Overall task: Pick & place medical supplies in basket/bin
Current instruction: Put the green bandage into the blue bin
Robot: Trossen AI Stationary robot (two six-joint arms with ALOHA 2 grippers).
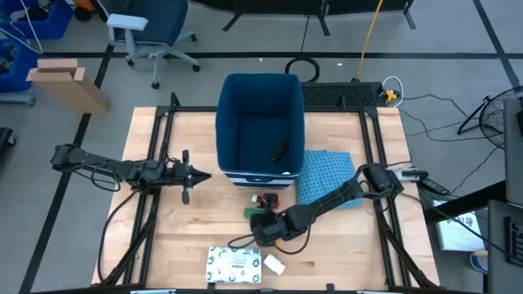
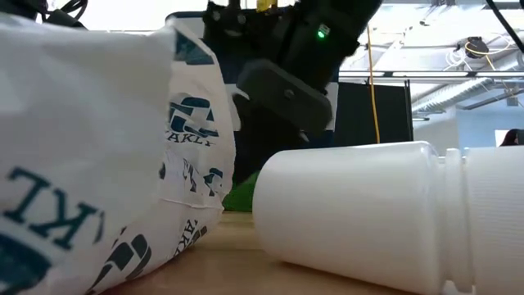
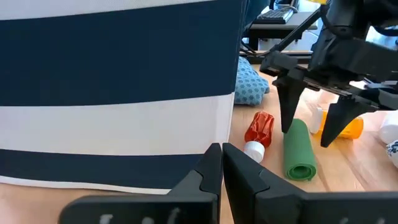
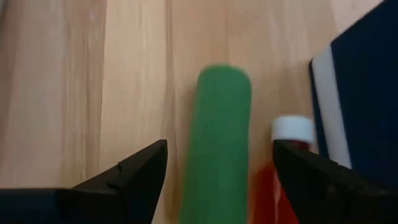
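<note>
A green roll [image 4: 221, 93] lies on the table in front of the dark-blue tub [image 1: 260, 131]. Beside it lies the red-white tube [image 3: 260, 127], and in front of it the orange pill bottle [image 3: 352, 128]. My right gripper [image 3: 306, 135] is open and points down over the roll, one finger on each side, touching nothing. The white speckled packet [image 1: 234, 263] and the small white piece [image 1: 274, 264] lie near the table's near edge. My left gripper [image 3: 222, 160] is shut and waits left of the tub.
The blue patterned cloth [image 1: 327, 175] lies right of the tub. A dark item [image 1: 278, 151] sits inside the tub. In the low view the packet [image 2: 98, 147] and a white bottle on its side [image 2: 385, 213] fill the foreground. Bare wood stretches on the table's left.
</note>
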